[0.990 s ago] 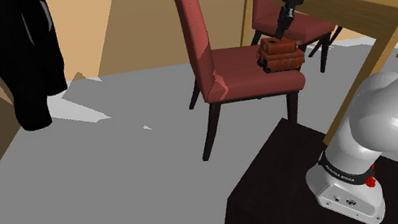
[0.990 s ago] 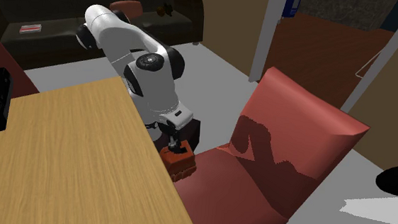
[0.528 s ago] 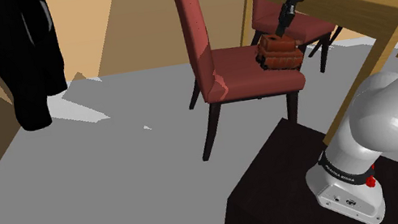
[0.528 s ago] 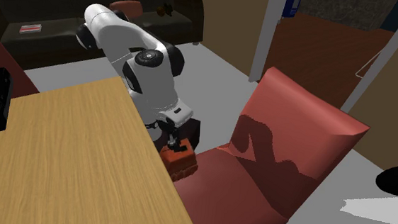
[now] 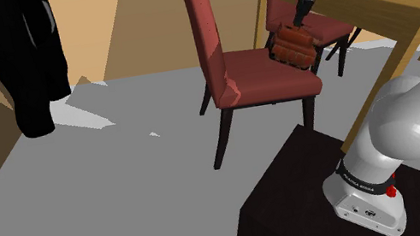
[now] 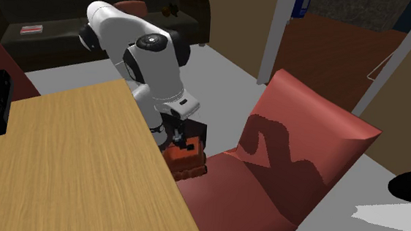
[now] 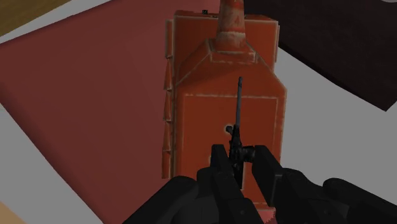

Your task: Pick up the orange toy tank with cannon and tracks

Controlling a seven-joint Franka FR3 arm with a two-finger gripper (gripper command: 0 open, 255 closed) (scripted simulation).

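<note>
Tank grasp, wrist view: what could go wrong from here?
1. The gripper pinches only a thin black fitting on the orange tank; it could slip or swivel.
2. The tank hangs tilted over the chair seat, so a drop might roll it off.
3. The table edge sits close; lifting could clip it.

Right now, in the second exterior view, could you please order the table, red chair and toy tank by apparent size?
Table and red chair: about alike, both cut off by the picture's edge, so I leave them unranked.
Toy tank: clearly the smallest.
</note>
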